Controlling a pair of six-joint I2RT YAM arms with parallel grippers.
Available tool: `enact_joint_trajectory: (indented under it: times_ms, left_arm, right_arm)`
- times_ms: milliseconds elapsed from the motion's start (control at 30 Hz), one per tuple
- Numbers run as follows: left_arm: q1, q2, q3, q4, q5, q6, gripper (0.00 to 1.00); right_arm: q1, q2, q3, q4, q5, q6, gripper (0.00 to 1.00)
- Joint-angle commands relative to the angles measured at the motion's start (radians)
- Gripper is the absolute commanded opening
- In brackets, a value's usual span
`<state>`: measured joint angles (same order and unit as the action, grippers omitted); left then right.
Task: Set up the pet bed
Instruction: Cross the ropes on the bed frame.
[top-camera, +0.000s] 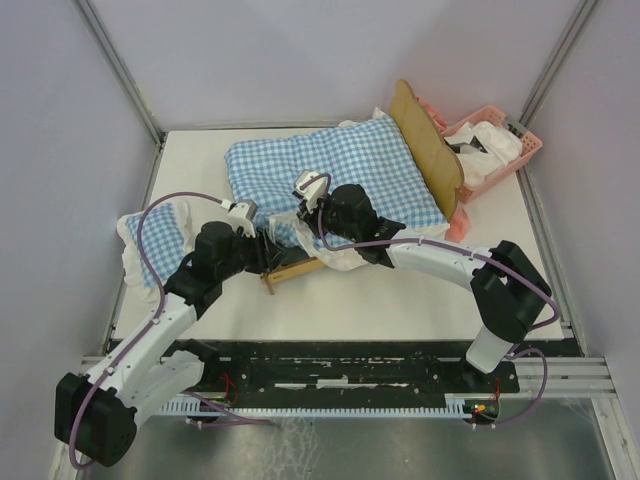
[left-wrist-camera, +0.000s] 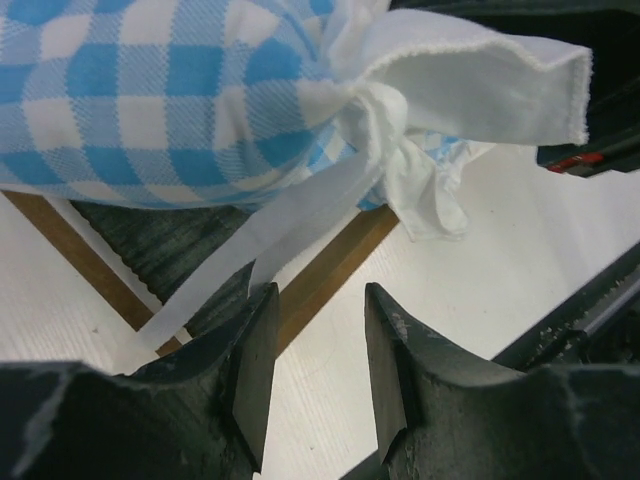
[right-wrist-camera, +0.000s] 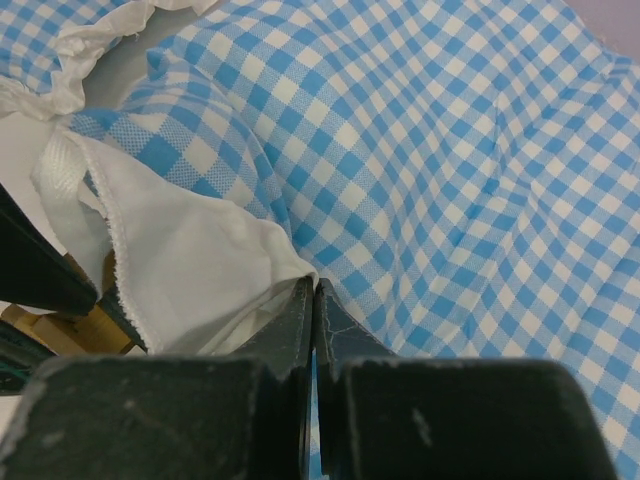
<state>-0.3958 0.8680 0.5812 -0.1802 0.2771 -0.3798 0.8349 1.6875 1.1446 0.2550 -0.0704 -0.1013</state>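
— What's the stuff just ahead of my left gripper (left-wrist-camera: 320, 296)?
— That's the pet bed (left-wrist-camera: 335, 268): smooth light wood, with a grey woven base (left-wrist-camera: 170, 238). Above it the cushion (left-wrist-camera: 150, 90) is soft checked cloth, and its white frill (left-wrist-camera: 480, 80) is thin with a raw edge.
— And below?
— A matt white table (left-wrist-camera: 500, 290). Your fingers (left-wrist-camera: 250, 370) are dull, scuffed black plastic.
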Motion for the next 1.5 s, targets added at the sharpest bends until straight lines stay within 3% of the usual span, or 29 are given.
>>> enact_joint_trajectory:
  times_ms: [0,333,833,933,1033,1100,1267,1400,1467]
  left_arm:
    - [-0.020,0.008,0.001,0.044,-0.113,0.032,0.47]
    - [-0.035,-0.139,0.017,-0.008,-0.193,0.002,0.48]
    - [-0.048,-0.044,-0.068,0.112,-0.092,-0.074,0.48]
    - [-0.055,-0.017,-0.094,0.172,-0.035,-0.125,0.42]
    - [-0.088,-0.008,-0.101,0.247,0.013,-0.209,0.24]
    - [-0.146,-0.012,-0.107,0.361,0.022,-0.286,0.20]
    - [-0.308,0.046,-0.141,0.500,-0.028,-0.370,0.22]
    - [-0.331,0.065,-0.182,0.498,-0.091,-0.363,0.27]
    - [-0.331,0.042,-0.177,0.452,-0.134,-0.341,0.34]
  right_arm:
    - [-0.012,-0.036,0.047,0.049,-0.012,0.012,0.02]
    - [-0.024,-0.049,0.040,0.036,-0.029,0.014,0.02]
    - [-0.028,-0.058,0.027,0.046,-0.042,0.033,0.02]
    - [-0.028,-0.062,0.025,0.047,-0.040,0.034,0.02]
    - [-0.028,-0.063,0.027,0.043,-0.037,0.030,0.02]
    - [-0.029,-0.060,0.027,0.041,-0.036,0.028,0.02]
    - [-0.030,-0.057,0.020,0.044,-0.034,0.028,0.02]
    - [-0.031,-0.059,0.012,0.043,-0.032,0.027,0.02]
    - [-0.033,-0.065,0.006,0.043,-0.031,0.023,0.02]
